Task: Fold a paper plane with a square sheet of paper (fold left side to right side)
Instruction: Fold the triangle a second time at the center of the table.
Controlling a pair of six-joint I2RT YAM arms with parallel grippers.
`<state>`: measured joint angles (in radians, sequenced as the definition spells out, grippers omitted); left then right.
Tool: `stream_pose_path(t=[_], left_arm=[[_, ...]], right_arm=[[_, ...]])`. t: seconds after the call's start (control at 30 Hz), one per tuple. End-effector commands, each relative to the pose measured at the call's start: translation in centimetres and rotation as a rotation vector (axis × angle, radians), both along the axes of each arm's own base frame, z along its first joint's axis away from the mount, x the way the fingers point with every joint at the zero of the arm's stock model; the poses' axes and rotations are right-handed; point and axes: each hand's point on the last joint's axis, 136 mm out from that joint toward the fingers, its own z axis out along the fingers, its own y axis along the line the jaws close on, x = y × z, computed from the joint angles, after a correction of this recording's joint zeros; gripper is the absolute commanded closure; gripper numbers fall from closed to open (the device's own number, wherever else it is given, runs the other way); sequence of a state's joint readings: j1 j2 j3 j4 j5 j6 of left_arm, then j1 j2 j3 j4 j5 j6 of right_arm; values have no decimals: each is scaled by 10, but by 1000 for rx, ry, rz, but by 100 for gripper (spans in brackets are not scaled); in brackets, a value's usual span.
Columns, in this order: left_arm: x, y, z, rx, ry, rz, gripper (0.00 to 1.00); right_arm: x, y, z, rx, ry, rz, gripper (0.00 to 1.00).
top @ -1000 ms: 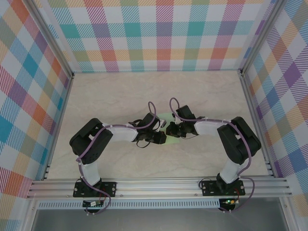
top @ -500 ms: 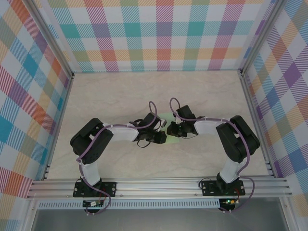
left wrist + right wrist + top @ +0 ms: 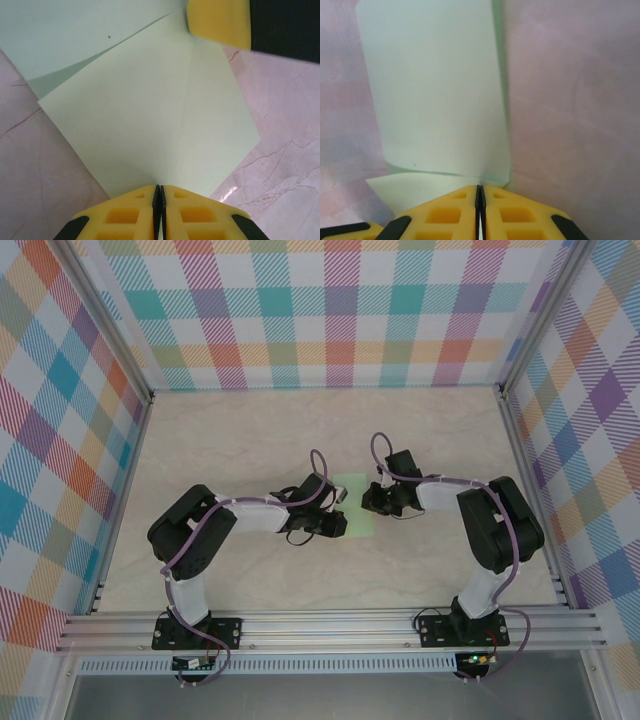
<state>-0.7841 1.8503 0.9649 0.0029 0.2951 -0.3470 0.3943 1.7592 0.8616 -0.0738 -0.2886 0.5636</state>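
The square sheet of paper lies pale green on the marble table between my two grippers, with one layer folded over another. In the left wrist view the paper spreads away from my left gripper, whose jaws are shut with their tips over the sheet's near corner. My right gripper is also shut, its tips at the near corner of the folded paper, beside the fold edge. From above, the left gripper sits at the sheet's left and the right gripper at its right edge. Whether either pinches paper is hidden.
The marble table is boxed in by checked walls at the back and sides, with an aluminium rail along the near edge. One yellow finger of the other gripper reaches into the left wrist view's top.
The right gripper has slid to the right across the paper, uncovering more of the green sheet. The left gripper has stayed at the sheet's left side.
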Motion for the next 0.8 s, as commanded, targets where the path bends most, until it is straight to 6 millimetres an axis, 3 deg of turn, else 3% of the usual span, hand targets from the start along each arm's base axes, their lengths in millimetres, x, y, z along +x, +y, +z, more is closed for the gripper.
stream_pose_path(t=[0.0,0.13,0.23,0.37,0.57,0.77], left_arm=[[-23,29,-39,155,84,-4,88],[-22,25,-32,129,79,-7,88],[-21,19,-26,97,73,-13,87],[-18,13,-18,74,63,-15,87],[-16,9,-12,56,55,-17,86],[-14,6,-1,35,39,-21,86]], right_arm=[[10,-20,-13,-87,5,-29,88],[14,-23,5,-93,-32,-17,88],[11,-23,29,-76,-79,-9,88],[-3,-5,49,14,-103,29,88],[-15,30,33,104,-46,73,88],[-9,32,7,53,21,60,88]])
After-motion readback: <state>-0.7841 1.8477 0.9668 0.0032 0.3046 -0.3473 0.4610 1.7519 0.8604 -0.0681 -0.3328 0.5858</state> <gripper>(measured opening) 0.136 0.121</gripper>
